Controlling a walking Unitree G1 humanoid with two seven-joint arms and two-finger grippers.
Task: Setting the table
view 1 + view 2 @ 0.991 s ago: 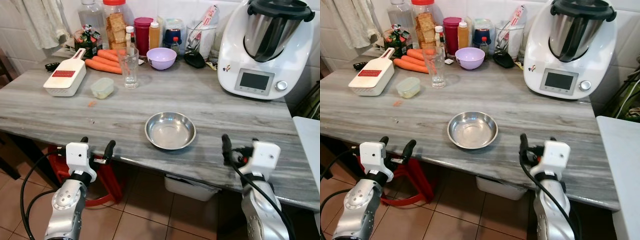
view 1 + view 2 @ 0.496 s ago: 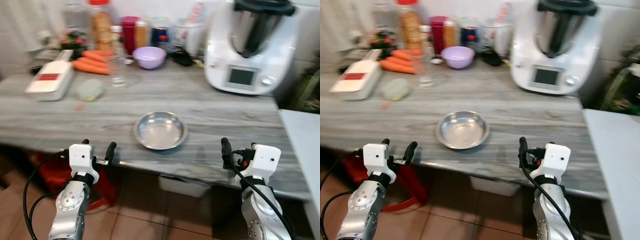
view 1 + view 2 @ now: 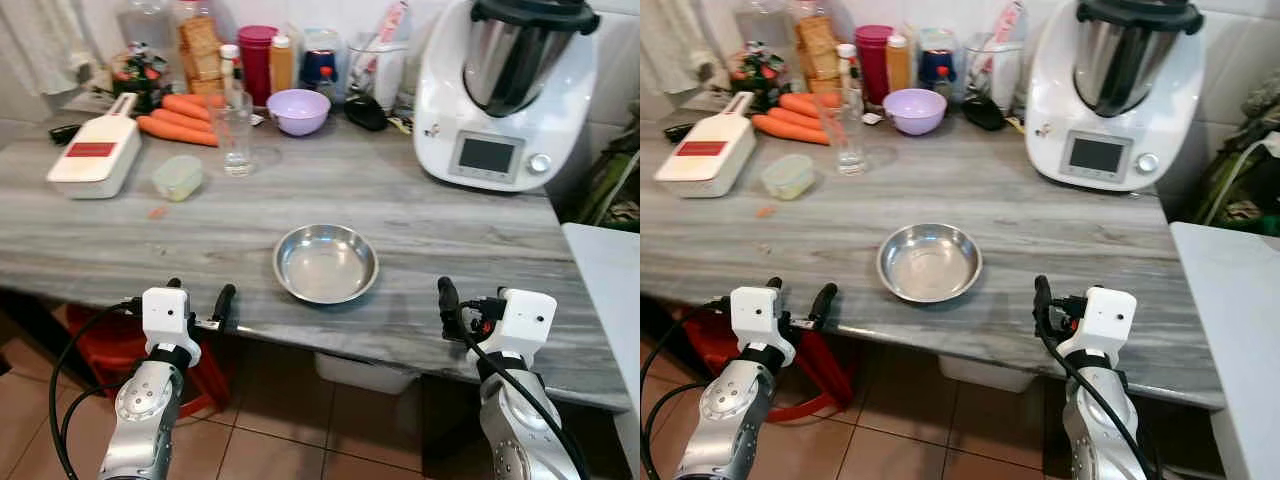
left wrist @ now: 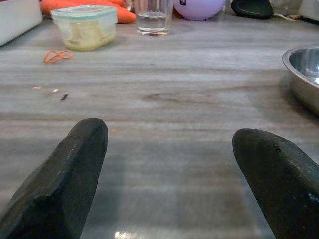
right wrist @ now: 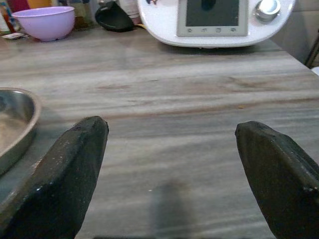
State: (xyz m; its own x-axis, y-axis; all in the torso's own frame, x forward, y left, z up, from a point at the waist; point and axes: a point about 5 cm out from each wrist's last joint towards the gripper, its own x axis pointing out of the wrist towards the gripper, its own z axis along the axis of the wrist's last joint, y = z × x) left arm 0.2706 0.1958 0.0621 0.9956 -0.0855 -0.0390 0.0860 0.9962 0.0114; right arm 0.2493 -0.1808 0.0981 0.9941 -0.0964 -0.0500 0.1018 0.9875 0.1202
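Observation:
A shiny steel bowl [image 3: 326, 263] sits empty near the front edge of the grey marble counter [image 3: 450, 230]. Further back stand a clear drinking glass [image 3: 234, 133] and a purple bowl [image 3: 298, 110]. My left gripper [image 3: 197, 292] hovers open at the counter's front edge, left of the steel bowl, holding nothing. In its wrist view the left gripper [image 4: 169, 132] faces across the counter with the steel bowl's rim [image 4: 301, 69] off to one side. My right gripper [image 3: 470, 300] is open too, at the front edge right of the bowl. The right wrist view shows the gripper [image 5: 172, 124] empty.
A white kitchen machine [image 3: 505, 90] stands at the back right. At the back left are carrots [image 3: 180, 120], a white slicer [image 3: 95, 155], a small lidded container [image 3: 177, 177] and several jars and bottles [image 3: 255, 65]. A white surface [image 3: 610, 290] adjoins on the right.
The camera has shifted a little and the picture has sharpened after the blur. Both arms hold the same pose with open fingers. Nothing on the counter has moved.

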